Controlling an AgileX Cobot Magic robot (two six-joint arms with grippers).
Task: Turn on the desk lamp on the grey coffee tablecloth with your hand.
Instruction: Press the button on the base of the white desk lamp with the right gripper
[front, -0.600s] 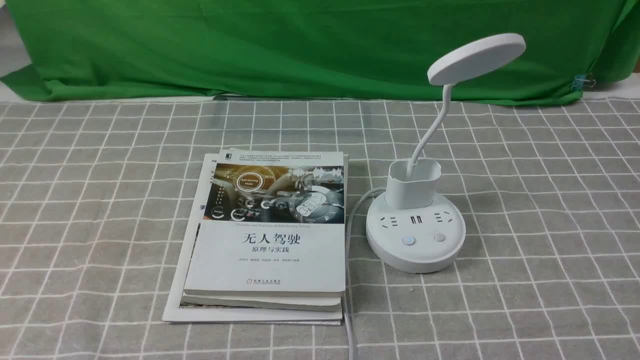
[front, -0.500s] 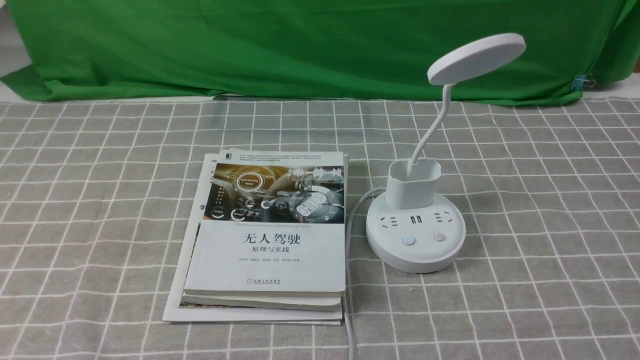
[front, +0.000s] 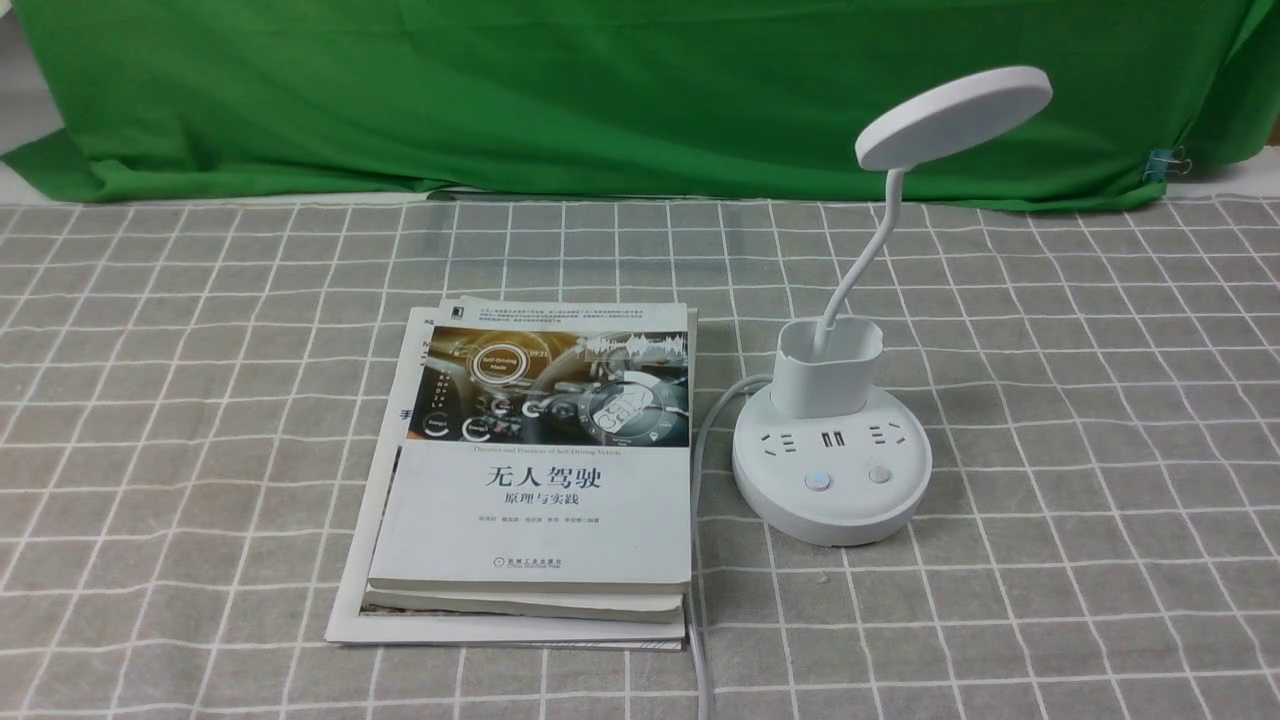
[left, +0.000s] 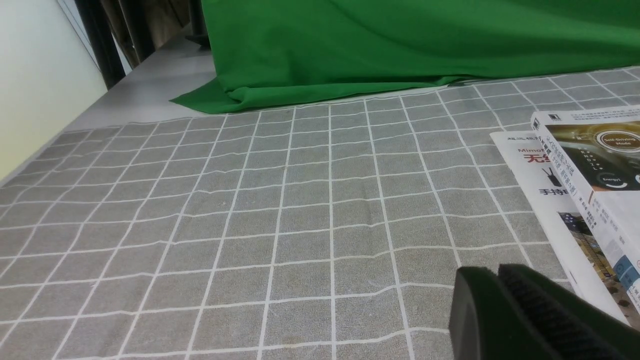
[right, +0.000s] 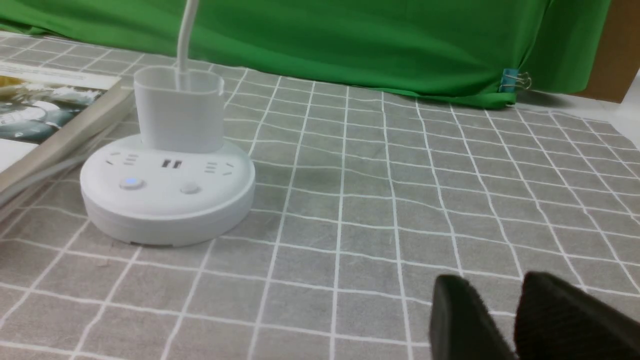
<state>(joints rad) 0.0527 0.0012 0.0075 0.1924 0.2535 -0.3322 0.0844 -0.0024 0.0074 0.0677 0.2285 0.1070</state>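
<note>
White desk lamp (front: 828, 380) stands upright on the grey coffee tablecloth (front: 1100, 400) just right of stacked books (front: 540, 500), neck leaning right, buttons facing the robot; left fingers (left: 550, 320) together, right fingers (right: 465, 320) slightly apart.

books (front: 530, 500) left of desk lamp (front: 832, 500), both on tablecloth (front: 1100, 450)

Left end effector (left: 492, 274), fingertips together; right end effector (right: 496, 287), fingertips narrowly apart; both empty.

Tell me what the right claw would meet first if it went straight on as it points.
Probably bare grey tablecloth, then the green cloth; the lamp lies off to one side. Depth is unclear.
</note>
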